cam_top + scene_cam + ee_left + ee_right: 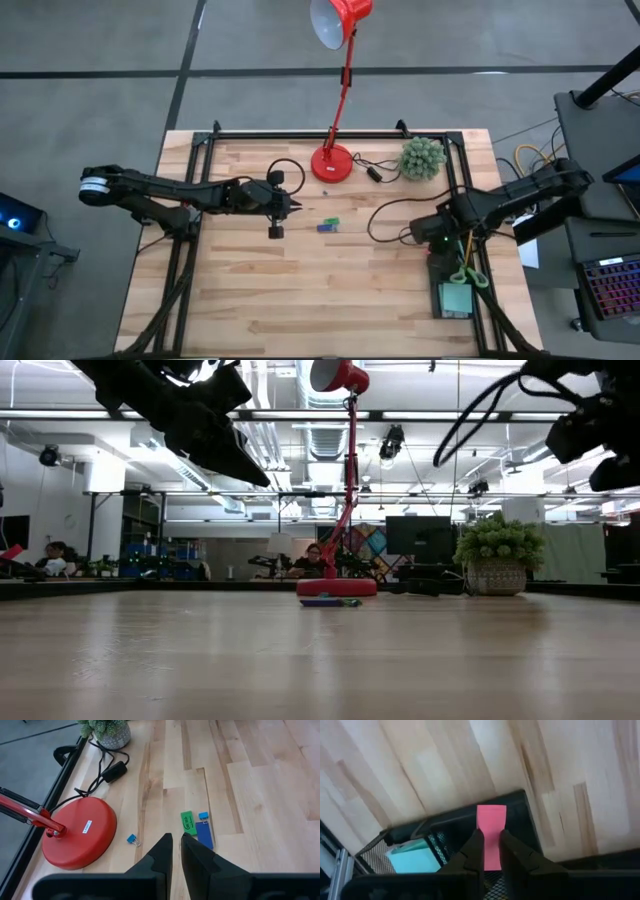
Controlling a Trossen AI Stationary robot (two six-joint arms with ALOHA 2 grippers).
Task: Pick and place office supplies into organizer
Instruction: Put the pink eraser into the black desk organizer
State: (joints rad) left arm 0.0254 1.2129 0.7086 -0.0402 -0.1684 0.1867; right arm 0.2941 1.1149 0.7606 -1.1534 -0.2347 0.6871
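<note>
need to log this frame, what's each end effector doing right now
left end effector: closed, empty, above the table near the red lamp base.
right end effector: closed on a pink strip, over the organizer.

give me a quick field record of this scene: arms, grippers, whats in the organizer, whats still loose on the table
left gripper: shut, empty, above table centre near the green eraser
right gripper: shut on pink strip, over the organizer
in organizer: teal sticky-note pad, green-handled scissors
loose on table: green eraser, blue block, two small blue clips
other items: red lamp, potted plant
</note>
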